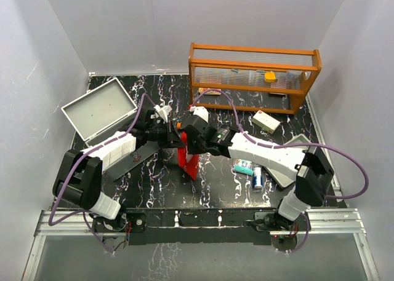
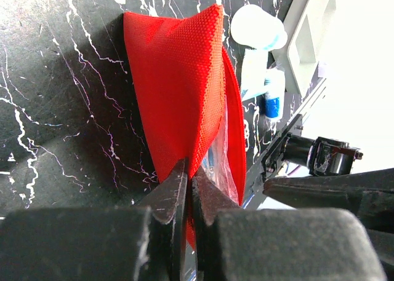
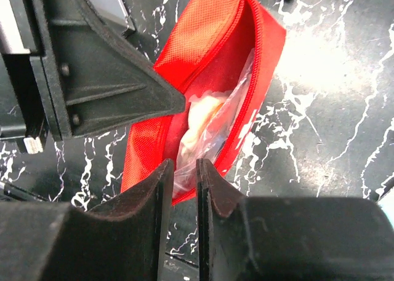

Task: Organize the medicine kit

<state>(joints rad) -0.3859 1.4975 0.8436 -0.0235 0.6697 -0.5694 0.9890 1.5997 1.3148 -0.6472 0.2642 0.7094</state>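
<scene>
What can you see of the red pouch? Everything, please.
Red woven-fabric pouch, zipper open, mouth gaping, clear plastic bag with pale contents inside. It stands upright on the black marbled table. The left claw pinches one edge; the right claw sits at the mouth, jaws nearly together, grip unclear.

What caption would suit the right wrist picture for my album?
The right gripper, jaws slightly parted, hovers at an open red pouch holding a clear plastic bag.

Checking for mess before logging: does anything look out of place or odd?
The red pouch stands gaping mid-table, pinched at its edge by the left gripper, a clear plastic bag showing in its opening. A small bottle and a teal-and-white item sit nearby.
</scene>
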